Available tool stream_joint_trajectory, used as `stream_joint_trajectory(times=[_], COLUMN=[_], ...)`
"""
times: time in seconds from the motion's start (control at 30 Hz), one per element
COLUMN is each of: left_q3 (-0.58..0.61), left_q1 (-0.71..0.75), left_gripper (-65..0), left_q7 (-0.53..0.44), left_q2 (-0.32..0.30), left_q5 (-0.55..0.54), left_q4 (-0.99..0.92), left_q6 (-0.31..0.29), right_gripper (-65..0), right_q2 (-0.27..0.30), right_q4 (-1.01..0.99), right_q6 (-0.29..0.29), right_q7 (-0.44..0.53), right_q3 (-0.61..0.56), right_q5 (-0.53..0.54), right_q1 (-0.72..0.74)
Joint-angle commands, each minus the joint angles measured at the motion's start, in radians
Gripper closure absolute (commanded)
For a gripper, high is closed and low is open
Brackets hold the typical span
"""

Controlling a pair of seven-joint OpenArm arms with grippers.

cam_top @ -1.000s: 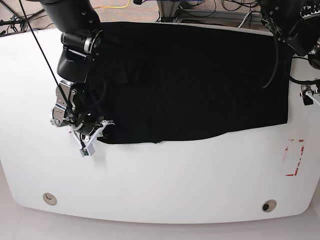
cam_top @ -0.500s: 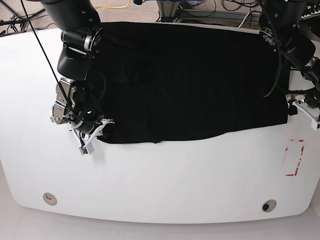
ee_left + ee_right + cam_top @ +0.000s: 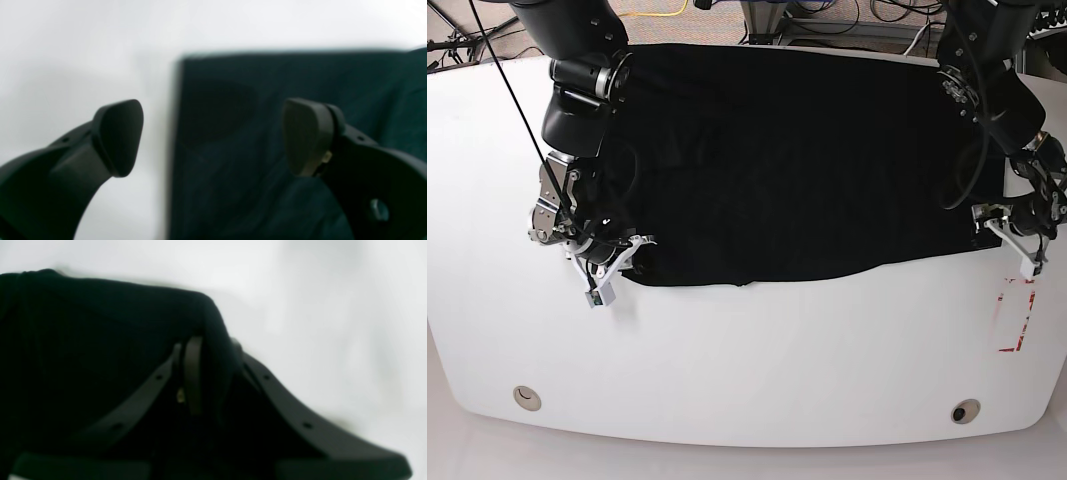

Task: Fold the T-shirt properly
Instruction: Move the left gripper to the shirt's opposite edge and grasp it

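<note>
Bare table (image 3: 757,350) lies open below the T-shirt (image 3: 807,160).

My T-shirt (image 3: 807,160): plain black, no print showing. Table (image 3: 757,360): white, red-outlined rectangle (image 3: 1015,315) near its right edge.

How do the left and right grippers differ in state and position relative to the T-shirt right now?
The left gripper is open, fingers straddling the T-shirt edge, holding nothing; the right gripper is shut on the cloth. In the base view, the left sits at the shirt's right corner, the right at its left corner. Both are at the near hem.
</note>
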Motion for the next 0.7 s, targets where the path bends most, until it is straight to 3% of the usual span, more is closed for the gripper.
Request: stream_joint_trajectory(times=[0.0, 0.3, 0.67], left_q3=[0.014, 0.09, 0.093], left_q1=[-0.019, -0.018, -0.021], left_gripper=[-61.9, -61.4, -51.9], left_q7=[-0.045, -0.065, -0.068], left_q2=[-0.023, -0.007, -0.006], left_q5=[-0.005, -0.011, -0.01], left_q4=[0.012, -0.024, -0.079], left_q6=[-0.001, -0.001, -0.001], right_gripper=[-10.9, -10.9, -10.8], right_q2=[0.009, 0.009, 0.009], right_q4=[0.003, 0.005, 0.042], right_q6=[-0.002, -0.002, -0.002], right_q7=[-0.044, -0.045, -0.045], right_q3=[0.001, 0.002, 0.002], right_q5=[-0.032, -0.032, -0.032], right_q1=[0.006, 0.006, -0.006])
